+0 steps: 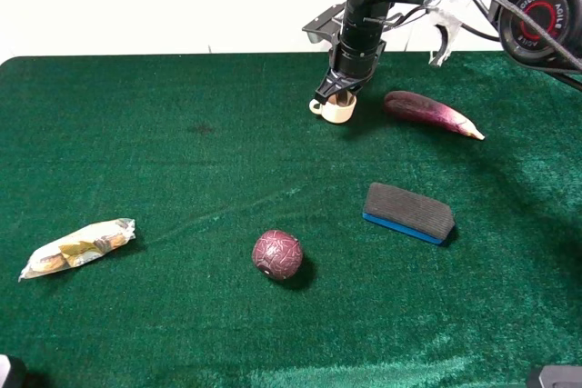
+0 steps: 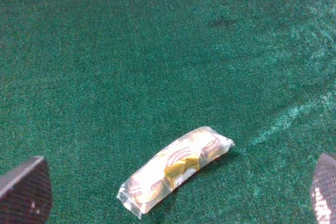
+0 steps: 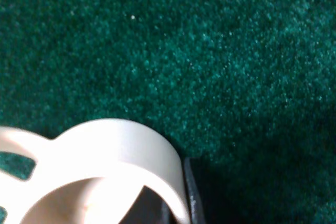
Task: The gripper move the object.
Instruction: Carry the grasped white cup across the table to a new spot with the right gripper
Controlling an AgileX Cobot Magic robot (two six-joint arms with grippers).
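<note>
Inspection of the table (image 1: 164,134) finds the cup (image 1: 337,110) at the far side, right of centre in the high view, standing upright with its mouth up and its small handle (image 1: 316,106) projecting toward the left of that view. The right arm (image 1: 359,34) descends steeply onto it, and the right jaws sit directly over the rim, so the cup lies immediately beneath them with no offset to close. The right wrist view shows the cup wall (image 3: 121,142) with one dark finger (image 3: 190,195) pressed against its outside and a dark shape inside the bowl; on this evidence the right jaws are judged to be clamped on the wall, one finger in and one out. Whether the base rests on the cloth or is just clear of it cannot be determined. The cup is round and has no long axis; only the handle gives it direction. The eggplant (image 1: 427,111) lies near on the right-hand side, apart from the cup, and limits travel that way. The left jaws stand wide apart, holding nothing, above the snack packet (image 2: 176,169), well away from the cup; the right arm is plainly nearer.
</note>
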